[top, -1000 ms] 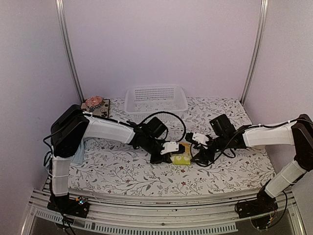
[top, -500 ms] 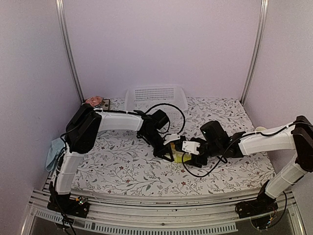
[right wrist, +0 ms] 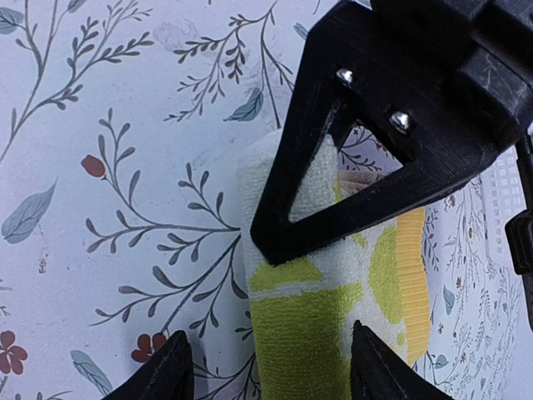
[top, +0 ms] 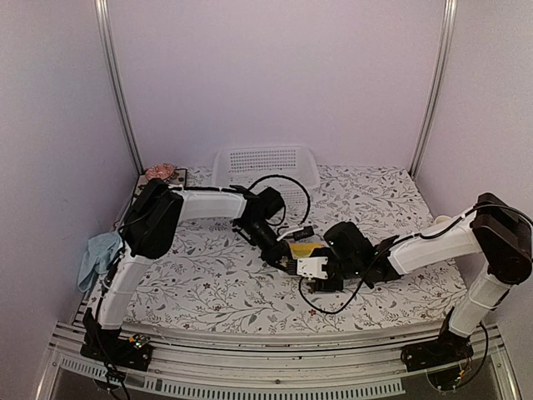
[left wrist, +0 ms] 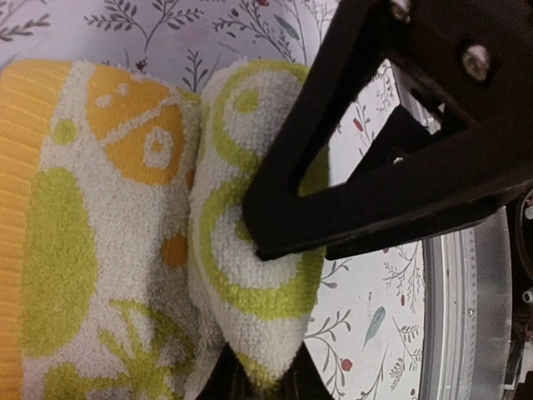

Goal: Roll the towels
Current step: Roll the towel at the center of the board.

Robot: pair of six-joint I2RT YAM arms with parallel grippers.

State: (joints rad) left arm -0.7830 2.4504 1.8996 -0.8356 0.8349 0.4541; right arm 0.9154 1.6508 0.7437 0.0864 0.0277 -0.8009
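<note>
The yellow-green towel (top: pixel 305 248) lies partly rolled in the middle of the table; its looped pile with green and orange shapes fills the left wrist view (left wrist: pixel 108 250). My left gripper (top: pixel 290 250) (left wrist: pixel 258 379) is shut on a folded end of it. My right gripper (top: pixel 316 272) (right wrist: pixel 271 371) stands open astride the same towel (right wrist: pixel 333 333), with one finger clear of the cloth on its left side. The two grippers almost touch. The pale blue towel (top: pixel 98 255) hangs crumpled at the table's left edge, beside the left arm's shoulder.
A white perforated basket (top: pixel 266 167) stands at the back centre. A pink object on a dark mat (top: pixel 164 177) sits at the back left corner. A floral-printed cloth (top: pixel 208 287) covers the table. Black cables loop over both wrists.
My right gripper has slid left onto the yellow-green towel and narrowed slightly. The left gripper has held the towel's end in place. The blue towel has come further into view.
</note>
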